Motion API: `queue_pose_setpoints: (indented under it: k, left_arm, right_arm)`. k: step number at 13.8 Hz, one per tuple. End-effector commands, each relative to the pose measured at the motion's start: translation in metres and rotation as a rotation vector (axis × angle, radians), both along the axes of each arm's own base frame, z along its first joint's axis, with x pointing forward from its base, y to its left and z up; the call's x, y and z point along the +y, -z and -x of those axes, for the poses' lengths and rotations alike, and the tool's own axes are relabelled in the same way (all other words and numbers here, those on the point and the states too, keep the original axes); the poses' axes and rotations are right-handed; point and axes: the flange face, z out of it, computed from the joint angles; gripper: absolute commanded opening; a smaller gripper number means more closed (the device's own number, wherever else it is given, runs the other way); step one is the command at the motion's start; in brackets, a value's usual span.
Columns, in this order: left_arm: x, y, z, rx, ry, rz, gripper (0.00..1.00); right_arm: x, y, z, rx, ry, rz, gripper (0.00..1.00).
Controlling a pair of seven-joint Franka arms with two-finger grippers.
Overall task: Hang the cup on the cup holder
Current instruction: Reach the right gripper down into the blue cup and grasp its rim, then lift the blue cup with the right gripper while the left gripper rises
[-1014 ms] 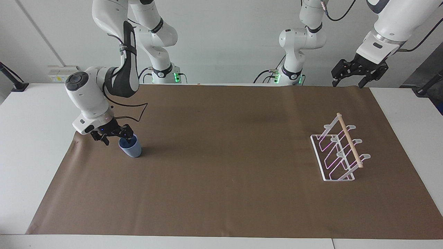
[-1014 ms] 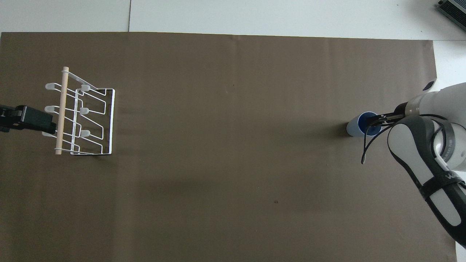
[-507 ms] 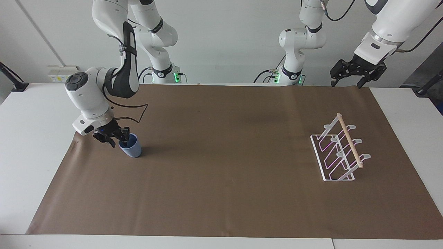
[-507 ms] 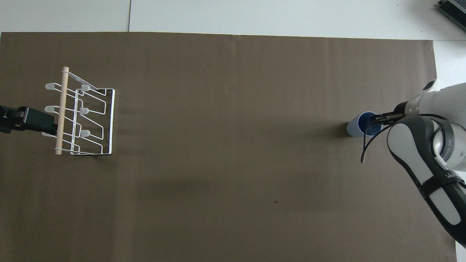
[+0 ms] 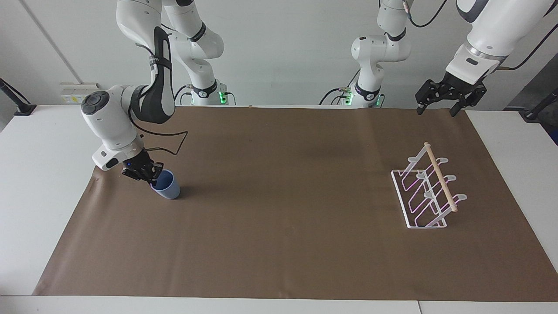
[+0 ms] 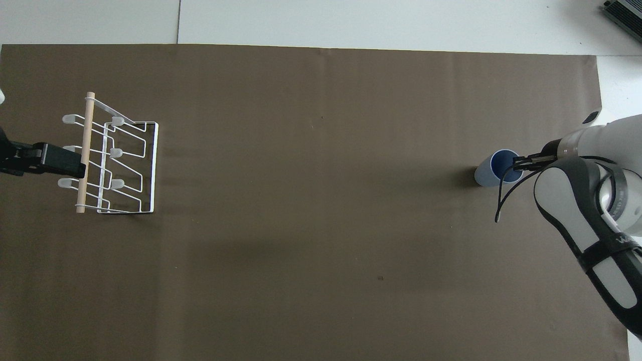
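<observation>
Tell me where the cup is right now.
The cup sits on the brown mat toward the right arm's end of the table, pinched at its rim by the right tool, well apart from the rack.

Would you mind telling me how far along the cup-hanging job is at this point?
Done: the right gripper has reached the cup and shut on its rim, one finger inside. In hand: the cup, tilted but not clearly off the brown mat, at the right arm's end of the table. Left: lifting it, carrying it to the holder at the left arm's end, which is empty, and hanging it. The left gripper waits open.
</observation>
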Motion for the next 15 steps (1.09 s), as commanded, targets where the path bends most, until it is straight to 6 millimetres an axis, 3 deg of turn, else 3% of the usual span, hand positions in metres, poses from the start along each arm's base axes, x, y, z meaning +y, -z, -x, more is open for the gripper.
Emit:
queue_pose_setpoints:
  k: [1, 8, 13, 15]
  left_arm:
    - [0.005, 0.002, 0.012, -0.025, -0.004, -0.011, 1.00]
    - [0.006, -0.002, 0.012, -0.023, -0.014, -0.011, 1.00]
    - [-0.003, -0.003, 0.012, -0.017, -0.003, 0.008, 1.00]
    - [-0.006, -0.005, 0.012, -0.010, -0.043, 0.098, 1.00]
  right_arm:
    - [0.003, -0.014, -0.008, -0.002, -0.027, -0.023, 0.00]
    - [0.055, -0.050, -0.013, -0.058, -0.016, -0.292, 0.00]
    - [0.090, -0.091, 0.008, -0.013, -0.009, -0.543, 0.00]
    - [0.104, -0.101, 0.018, 0.030, -0.044, -0.665, 0.00]
